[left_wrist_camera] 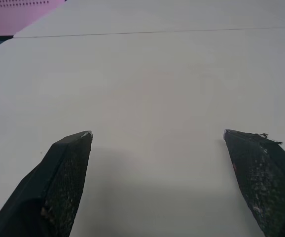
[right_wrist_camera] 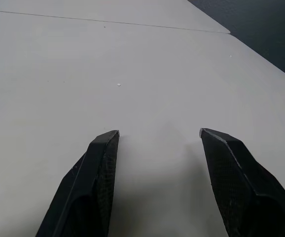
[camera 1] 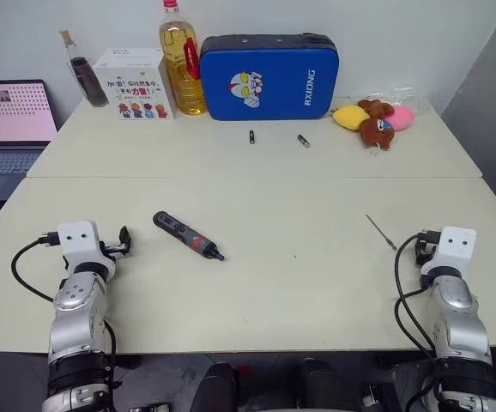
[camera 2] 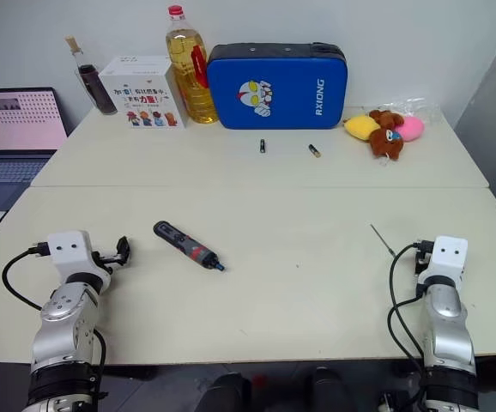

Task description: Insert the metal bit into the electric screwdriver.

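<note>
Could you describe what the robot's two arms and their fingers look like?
Both arms are silvery-grey metal segments, each topped by a white boxy wrist block with two small dark dots. Black cables loop beside the left arm and the right arm. The left gripper and right gripper each have two black, wedge-shaped fingers with a finely textured inner face.

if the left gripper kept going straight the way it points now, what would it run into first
Probably nothing nearby: the left gripper, fingers open, points forward over bare table. The electric screwdriver lies off to its right, likely outside that line. Depth beyond is unclear.
</note>
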